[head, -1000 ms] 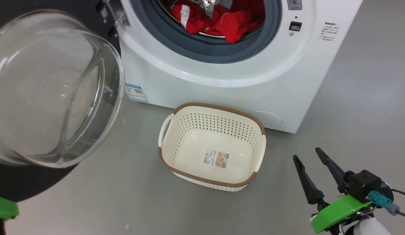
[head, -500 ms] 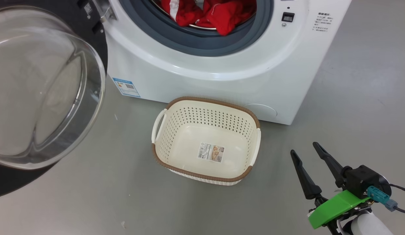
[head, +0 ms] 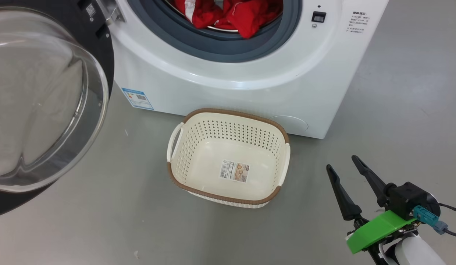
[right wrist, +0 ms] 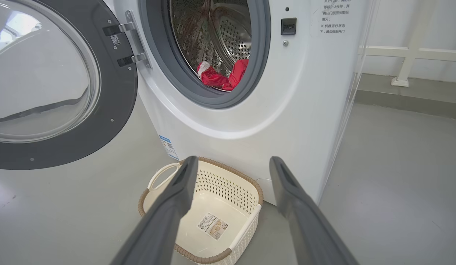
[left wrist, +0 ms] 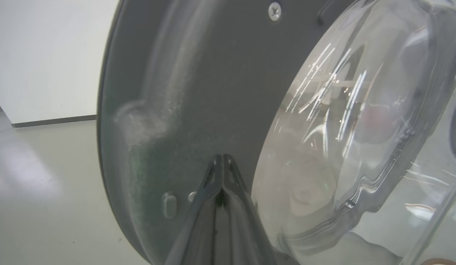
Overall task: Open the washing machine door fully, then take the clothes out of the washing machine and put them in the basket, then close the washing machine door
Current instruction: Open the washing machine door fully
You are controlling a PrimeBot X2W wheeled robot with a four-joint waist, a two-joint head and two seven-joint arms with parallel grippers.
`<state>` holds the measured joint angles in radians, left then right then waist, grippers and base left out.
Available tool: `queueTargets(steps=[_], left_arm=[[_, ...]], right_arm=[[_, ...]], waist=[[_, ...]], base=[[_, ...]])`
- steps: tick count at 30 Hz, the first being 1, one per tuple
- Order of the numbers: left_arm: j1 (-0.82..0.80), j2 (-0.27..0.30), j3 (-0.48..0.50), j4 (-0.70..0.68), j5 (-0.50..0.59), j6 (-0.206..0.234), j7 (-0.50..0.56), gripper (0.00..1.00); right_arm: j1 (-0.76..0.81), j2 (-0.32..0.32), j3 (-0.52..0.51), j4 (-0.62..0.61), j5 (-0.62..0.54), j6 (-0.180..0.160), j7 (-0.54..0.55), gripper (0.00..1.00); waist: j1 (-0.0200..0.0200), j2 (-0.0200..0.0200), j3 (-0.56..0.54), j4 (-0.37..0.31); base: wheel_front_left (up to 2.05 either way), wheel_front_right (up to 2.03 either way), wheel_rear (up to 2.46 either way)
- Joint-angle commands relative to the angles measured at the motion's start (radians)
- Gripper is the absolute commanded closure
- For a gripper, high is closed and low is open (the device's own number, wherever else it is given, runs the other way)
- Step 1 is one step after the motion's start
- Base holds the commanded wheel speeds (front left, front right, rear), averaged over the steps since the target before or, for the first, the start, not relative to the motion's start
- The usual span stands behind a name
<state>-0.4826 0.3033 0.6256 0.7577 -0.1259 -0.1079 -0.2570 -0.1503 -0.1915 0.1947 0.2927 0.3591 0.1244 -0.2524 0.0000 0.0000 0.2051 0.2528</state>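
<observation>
Head view: the door (head: 47, 99) is cut off at left, the clothes (head: 231, 14) at top, inside the washer (head: 231, 84); the basket (head: 228, 112) is set on grey floor (head: 103, 221); right gripper (head: 341, 162) spread. Left wrist view: left gripper (left wrist: 222, 158) pinched together at the door's rim, contact unclear; white wall (left wrist: 47, 55) behind

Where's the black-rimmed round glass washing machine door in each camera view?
Head view: round black-rimmed glass washing machine door, open, at the left edge.
Left wrist view: door close up, centre to right, beyond the shut left end effector.
Right wrist view: door upper left, hinged to the white box-shaped washing machine.
Shared landmark: cream perforated plastic basket, lower right of the door in head and right wrist views.
</observation>
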Motion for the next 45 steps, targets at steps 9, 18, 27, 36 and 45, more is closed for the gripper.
queueTargets(steps=[9,18,27,36,45], left_arm=[[0.012,0.059,0.033,-0.016,-0.010,-0.021,-0.005,0.95],[0.071,0.007,-0.063,-0.092,-0.080,-0.023,-0.005,0.23],[0.209,-0.086,-0.136,-0.263,-0.103,-0.023,-0.005,0.00],[0.331,-0.168,-0.237,-0.430,-0.086,-0.023,-0.005,0.00],[0.408,-0.170,-0.362,-0.531,-0.140,-0.023,-0.005,0.00]], right_arm=[[-0.014,0.001,0.015,-0.018,-0.001,0.006,-0.009,0.00],[-0.010,0.003,0.009,-0.020,0.002,0.006,-0.009,0.00],[0.005,0.009,0.004,-0.021,0.009,0.006,-0.009,0.00],[0.022,0.019,-0.010,-0.023,0.014,0.006,-0.009,0.00],[0.032,0.025,-0.039,-0.030,0.012,0.006,-0.009,0.00]], waist=[[0.0000,0.0000,-0.026,0.007],[0.0000,0.0000,-0.042,0.017],[0.0000,0.0000,-0.077,0.004],[0.0000,0.0000,-0.099,-0.043],[0.0000,0.0000,-0.105,-0.116]], base=[[0.00,0.00,0.00],[0.00,0.00,0.00],[0.00,0.00,0.00],[0.00,0.00,0.00],[0.00,0.00,0.00]])
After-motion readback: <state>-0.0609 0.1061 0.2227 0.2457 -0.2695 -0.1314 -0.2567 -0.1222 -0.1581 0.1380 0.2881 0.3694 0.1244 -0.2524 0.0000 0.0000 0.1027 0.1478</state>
